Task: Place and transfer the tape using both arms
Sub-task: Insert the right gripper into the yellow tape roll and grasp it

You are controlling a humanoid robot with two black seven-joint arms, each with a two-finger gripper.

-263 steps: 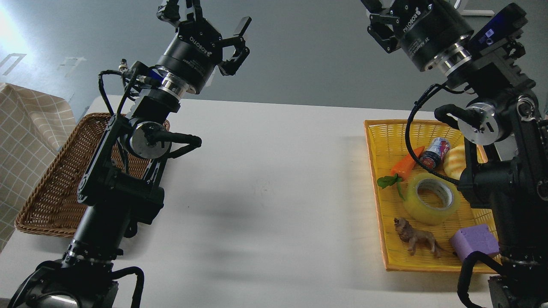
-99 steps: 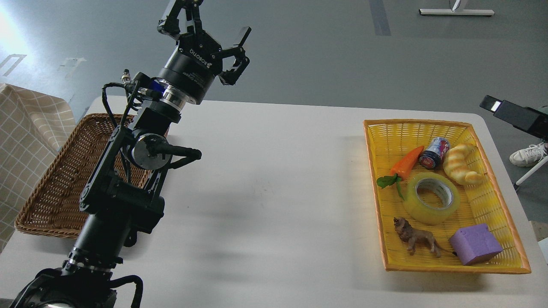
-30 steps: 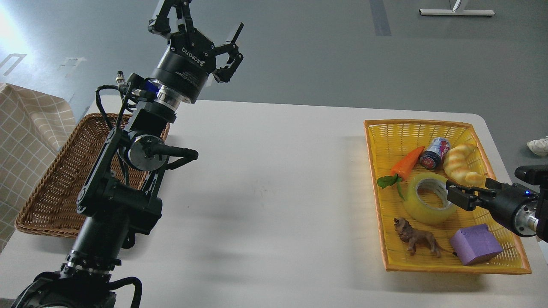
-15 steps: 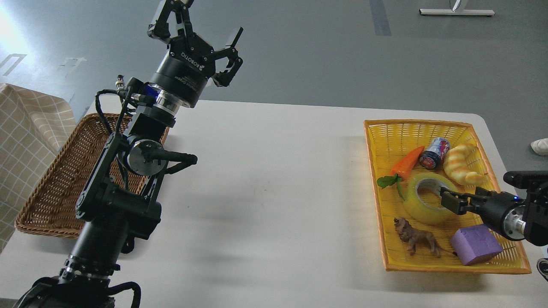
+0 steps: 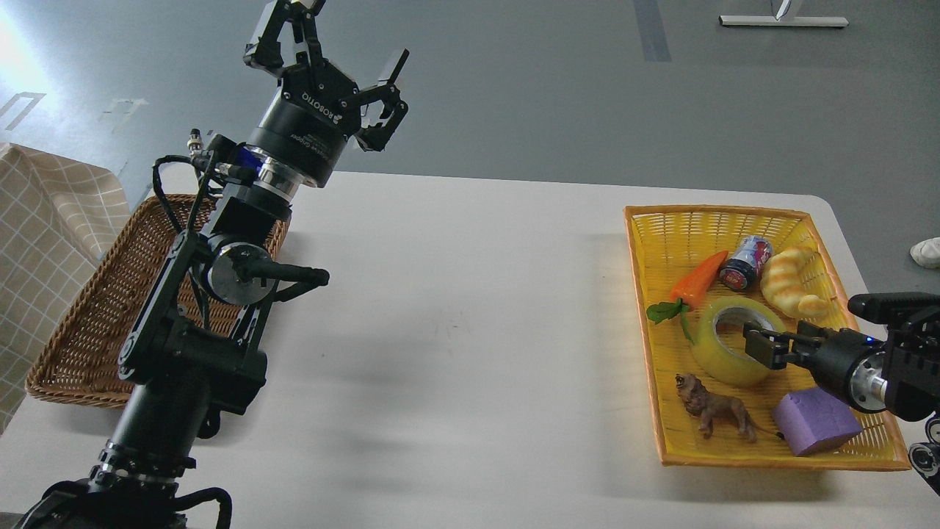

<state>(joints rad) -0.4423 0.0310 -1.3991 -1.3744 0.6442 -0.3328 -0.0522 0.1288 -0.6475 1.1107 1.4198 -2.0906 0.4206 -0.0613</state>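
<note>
Nearest the viewer, in the yellow tray on the right of the table, a purple block and a toy lion are seen. Just behind them the tape lies flat, core up. The right gripper is held low over the roll's near rim, its fingers seen small and dark; whether they are parted or closed cannot be told, and no grasp on the tape is shown. Beyond the roll a carrot, a can and a croissant are set. The roll is judged light and stiff, its film wall smooth and likely slippery, so a pinch across the wall, one finger inside the core and one outside, is thought the surest hold. Far left, the left gripper is raised high beside the wicker basket, its fingers spread wide and empty.
</note>
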